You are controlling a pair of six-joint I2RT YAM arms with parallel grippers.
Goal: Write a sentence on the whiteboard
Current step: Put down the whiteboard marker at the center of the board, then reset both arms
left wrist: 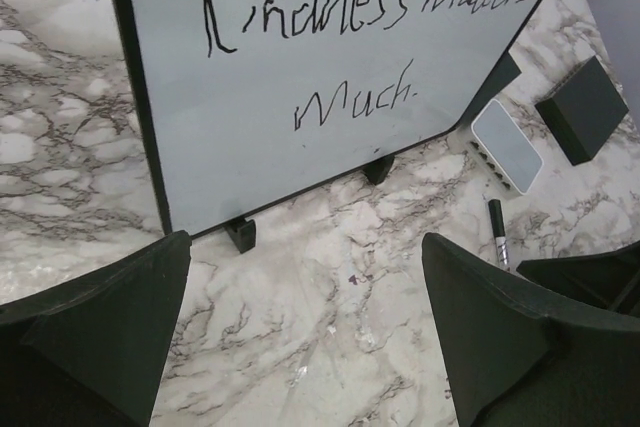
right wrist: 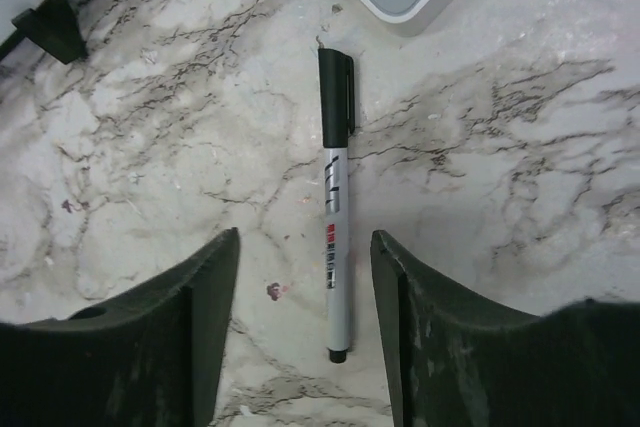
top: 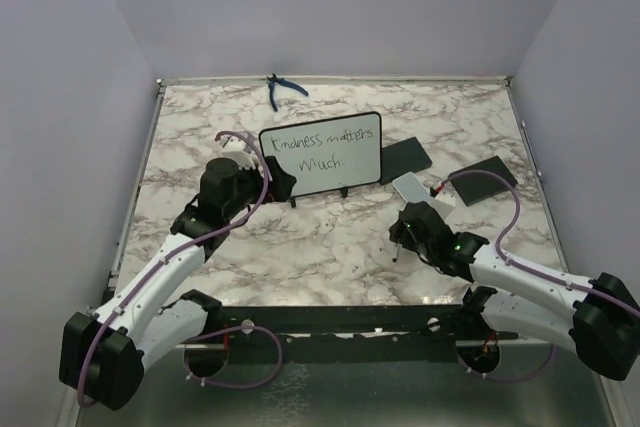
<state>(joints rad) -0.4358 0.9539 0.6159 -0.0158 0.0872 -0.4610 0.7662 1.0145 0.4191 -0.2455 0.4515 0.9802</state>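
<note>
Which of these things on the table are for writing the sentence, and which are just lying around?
For the job: whiteboard, sentence, marker.
Lying about: pliers, eraser, black pad, second black pad.

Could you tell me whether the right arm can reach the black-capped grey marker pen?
Probably yes: the black-capped grey marker pen lies flat between the right gripper's open fingers, uncovered.
</note>
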